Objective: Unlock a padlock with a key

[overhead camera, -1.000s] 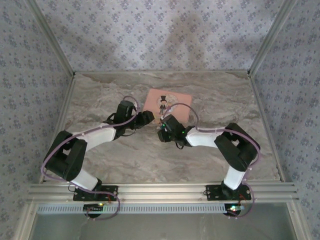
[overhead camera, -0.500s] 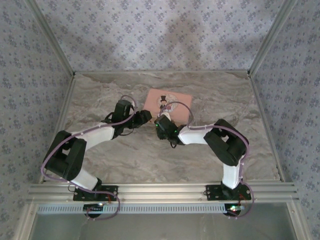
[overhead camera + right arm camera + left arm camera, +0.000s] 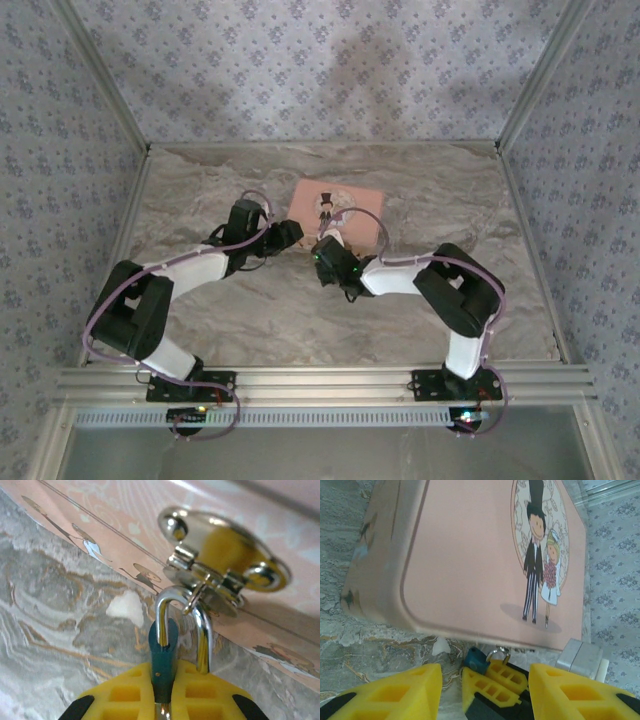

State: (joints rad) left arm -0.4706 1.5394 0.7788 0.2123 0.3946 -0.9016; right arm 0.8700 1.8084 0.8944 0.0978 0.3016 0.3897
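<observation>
From above, the pink tin [image 3: 345, 200] lies on the marble table [image 3: 200, 190] toward 12 o'clock from the table's middle. The left claw [image 3: 292, 234] sits at the tin's 8 o'clock corner and the right claw [image 3: 322, 247] at its 6 o'clock edge, the two close together. Here the padlock is too small to pick out, and neither claw's opening can be read.

The left wrist view brings out what the overhead one cannot. The tin's lid with its cartoon couple takes up the upper part. Along the tin's near edge, at 6 o'clock, hangs the small dark bluish padlock [image 3: 474, 658] with its silver shackle [image 3: 496, 654]. The right claw's yellow fingers [image 3: 492, 687] reach up to it from below. The left claw [image 3: 484, 672] is part open and holds nothing. Its yellow fingers [image 3: 410, 690] stand at 7 and 5 o'clock, either side of the padlock and the other claw, well short of touching them.

The right wrist view is closest. The padlock [image 3: 161, 662] is pinched edge-on in the right claw [image 3: 161, 677], whose jaws are narrowed onto it at 6 o'clock. The shackle [image 3: 161, 612] rises toward 12 o'clock and hooks through the shiny clasp [image 3: 225, 555] on the tin's side wall, just above the table [image 3: 50, 605].
</observation>
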